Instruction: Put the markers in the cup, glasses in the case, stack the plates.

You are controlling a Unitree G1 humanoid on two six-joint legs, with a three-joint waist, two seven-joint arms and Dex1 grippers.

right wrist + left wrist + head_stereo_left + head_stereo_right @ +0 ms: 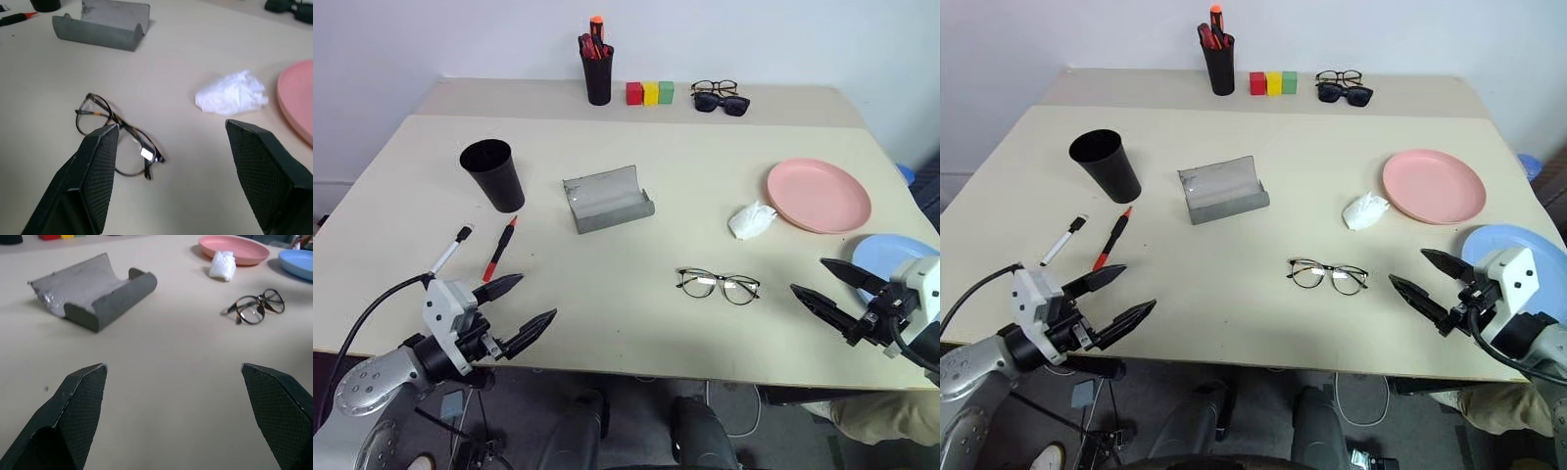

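On the desk (705, 196), we see the grey case (608, 200) lying open ahead of both arms. The glasses (718, 285) lie between them, long axis crosswise, nearer our right gripper (835, 287), just ahead and inward of its spread, empty fingers. Our left gripper (514, 308) also gapes empty, markers (499, 250) just ahead.

Felt-like grey case (608, 199), matt black cup (493, 175)

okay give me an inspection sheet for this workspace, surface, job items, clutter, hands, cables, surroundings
Surface: beige table, dry.
Job's things: red marker, white marker beside black cup; grey case open; wire glasses folded, apart; pink plate, blue plate unstacked.
Clutter: crumpled tissue, pen pot, coloured blocks, sunglasses.
Hands: left hand, right hand open, empty.
Cables: black cable on left arm.
Surroundings: white wall.
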